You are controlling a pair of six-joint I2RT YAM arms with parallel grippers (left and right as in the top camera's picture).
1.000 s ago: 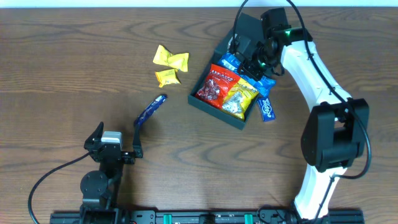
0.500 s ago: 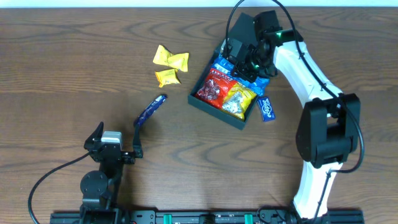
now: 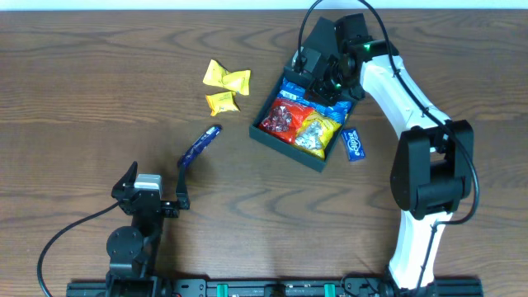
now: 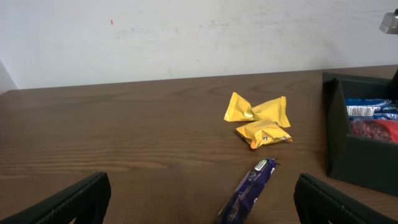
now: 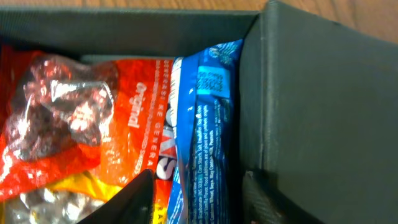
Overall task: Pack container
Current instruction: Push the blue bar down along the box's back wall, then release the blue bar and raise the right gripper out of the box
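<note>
The container (image 3: 283,145), a dark shallow box with its flap lid (image 3: 322,37) raised, sits at the table's back right. Inside lie a red packet (image 3: 280,115), a yellow-and-clear packet (image 3: 318,130) and a blue packet (image 3: 299,86). My right gripper (image 3: 320,76) hangs over the box's back corner. In the right wrist view its jaws (image 5: 198,186) stand open on either side of the blue packet (image 5: 202,124), with a gap on each side, next to the dark wall (image 5: 311,112). My left gripper (image 3: 155,178) rests open near the front left, holding nothing.
A purple bar (image 3: 200,145) lies just ahead of the left gripper (image 4: 202,202), between its fingers' line of sight (image 4: 249,190). Yellow packets (image 3: 225,78) (image 3: 221,102) lie left of the box. Another blue packet (image 3: 352,143) lies on the table by the box's right corner.
The right gripper has shifted a little toward the box's back corner and its jaws have parted, letting go of the blue packet inside the box. The left arm has not moved.
</note>
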